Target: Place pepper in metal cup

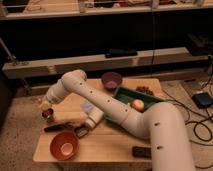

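My gripper (45, 105) is at the table's left edge, at the end of the white arm (107, 102) that reaches across from the lower right. Right under it stands the small metal cup (48, 116). A small reddish bit shows at the cup's mouth; it may be the pepper, but I cannot tell whether it is held or lies in the cup.
An orange-red bowl (65, 145) sits at the front left. A pale cup (93, 118) lies under the arm, with dark objects (55, 128) beside it. A purple bowl (111, 80) is at the back. A green tray (125, 95) holds a round orange fruit (137, 104). A black item (141, 151) lies front right.
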Robot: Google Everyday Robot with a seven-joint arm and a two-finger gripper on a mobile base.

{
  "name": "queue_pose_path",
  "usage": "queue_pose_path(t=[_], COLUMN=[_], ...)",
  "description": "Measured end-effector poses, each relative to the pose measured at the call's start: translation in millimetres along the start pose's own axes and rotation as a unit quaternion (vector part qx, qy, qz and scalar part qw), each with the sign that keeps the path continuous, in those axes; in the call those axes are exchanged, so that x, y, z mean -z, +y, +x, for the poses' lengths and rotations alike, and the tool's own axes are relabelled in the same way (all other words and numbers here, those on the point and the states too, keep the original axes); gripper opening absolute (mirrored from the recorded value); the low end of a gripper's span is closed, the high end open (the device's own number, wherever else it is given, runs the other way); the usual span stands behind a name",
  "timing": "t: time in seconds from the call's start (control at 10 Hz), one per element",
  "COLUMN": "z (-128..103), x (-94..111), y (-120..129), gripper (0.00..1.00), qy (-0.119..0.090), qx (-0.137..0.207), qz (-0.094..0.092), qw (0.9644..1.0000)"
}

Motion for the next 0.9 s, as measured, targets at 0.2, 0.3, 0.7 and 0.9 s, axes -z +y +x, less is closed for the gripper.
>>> queue_pose_path(t=[0.2,0.3,0.7,0.9], z=[0.2,1.0,1.1,1.0], x=[0.5,0.5,-0.1,0.3], y=[1.8,1.6,1.3,1.5], gripper=[0.51,0.60,0.64,0.64], qy=[-0.003,-0.004,-0.004,-0.004], qx=[0.002,0.004,0.006,0.006], qz=[-0.002,-0.003,-0.003,-0.003], qw=[1.0000,1.0000,1.0000,1.0000])
